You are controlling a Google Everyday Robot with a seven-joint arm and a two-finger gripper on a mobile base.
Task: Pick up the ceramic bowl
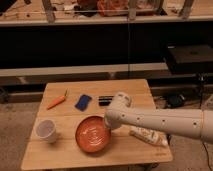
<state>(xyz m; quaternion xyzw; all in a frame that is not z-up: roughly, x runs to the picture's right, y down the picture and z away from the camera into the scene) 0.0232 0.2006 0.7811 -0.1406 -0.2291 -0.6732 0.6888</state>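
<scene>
The ceramic bowl point(93, 134), a wide orange-red dish with pale rings inside, is near the front centre of the wooden table point(135, 92). My gripper point(108, 125) is at the end of the white arm that reaches in from the right, and it is over the bowl's right rim. The arm's wrist hides the fingers, so contact with the rim cannot be made out.
A small white cup point(46, 130) stands at the front left. An orange carrot-like item point(56, 102), a blue object point(83, 102) and a small black object point(104, 100) lie behind the bowl. A white tube point(148, 136) lies under the arm at right. Dark shelving stands beyond.
</scene>
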